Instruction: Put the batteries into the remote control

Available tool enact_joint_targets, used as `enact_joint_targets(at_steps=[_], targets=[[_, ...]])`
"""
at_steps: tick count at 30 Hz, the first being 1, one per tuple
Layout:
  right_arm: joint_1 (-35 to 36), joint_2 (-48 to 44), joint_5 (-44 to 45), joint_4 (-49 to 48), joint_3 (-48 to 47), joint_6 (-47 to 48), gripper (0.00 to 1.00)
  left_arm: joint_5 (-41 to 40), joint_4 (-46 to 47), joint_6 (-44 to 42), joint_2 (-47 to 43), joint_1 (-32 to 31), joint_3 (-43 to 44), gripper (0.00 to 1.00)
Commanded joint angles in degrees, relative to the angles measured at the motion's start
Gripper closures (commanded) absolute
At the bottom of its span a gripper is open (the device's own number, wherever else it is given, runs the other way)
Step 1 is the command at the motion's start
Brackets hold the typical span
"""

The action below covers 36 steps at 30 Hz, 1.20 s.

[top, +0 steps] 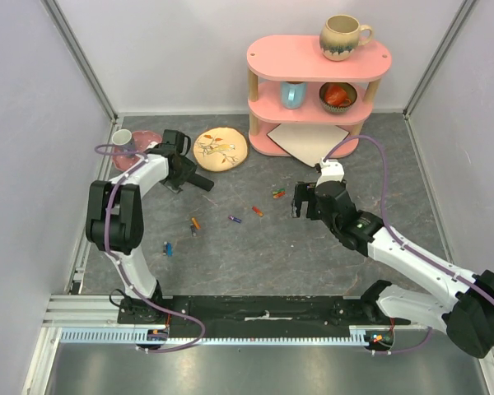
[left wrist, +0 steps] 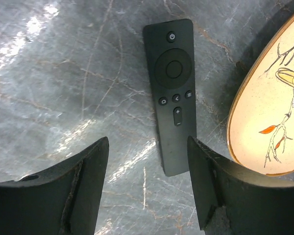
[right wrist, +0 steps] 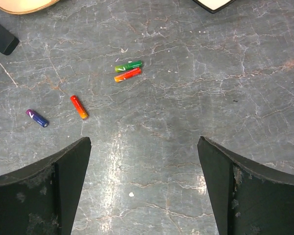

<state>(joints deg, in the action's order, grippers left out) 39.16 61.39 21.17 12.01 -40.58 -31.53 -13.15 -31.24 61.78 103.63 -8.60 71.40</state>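
The remote control (left wrist: 172, 93) lies flat on the grey table, button face up, its near end between my open left gripper's (left wrist: 147, 161) fingertips, untouched. In the top view the remote (top: 204, 182) lies just right of the left gripper (top: 184, 169). Batteries lie scattered: a green one (right wrist: 129, 65) beside a red-orange one (right wrist: 128, 74), another red-orange one (right wrist: 79, 106) and a purple-blue one (right wrist: 37, 118). My right gripper (right wrist: 144, 161) is open and empty above bare table, short of them. The top view shows an orange battery (top: 195, 223) and a blue one (top: 169, 248) further left.
A cream painted plate (top: 221, 149) lies right of the remote and shows in the left wrist view (left wrist: 272, 112). A pink shelf (top: 317, 62) with mugs stands at the back. A pink plate (top: 140, 148) with a cup (top: 122, 137) sits at the far left.
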Motion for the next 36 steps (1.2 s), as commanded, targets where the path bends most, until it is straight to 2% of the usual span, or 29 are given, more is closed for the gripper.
enact_joint_targets(at_steps=[1,12,21,36], targets=[[0.04,-1.35,-1.21,-0.15,-1.35,0.33,0.02,0.22,0.92,2.12,2.97,0.07,3.75,0.3],[0.04,1.01,-3.15,-0.32,-2.4,0.41,0.02,2.07,1.72,2.47,8.6,1.57,8.75,0.3],[0.04,1.72,-4.03,-0.76,-2.84,-0.02,0.02,0.93,-4.35,3.26,13.96,1.57,16.14,0.29],[0.04,0.67,-4.03,-0.5,-2.66,-0.02,0.02,0.49,-8.83,3.44,17.39,1.48,17.11,0.33]])
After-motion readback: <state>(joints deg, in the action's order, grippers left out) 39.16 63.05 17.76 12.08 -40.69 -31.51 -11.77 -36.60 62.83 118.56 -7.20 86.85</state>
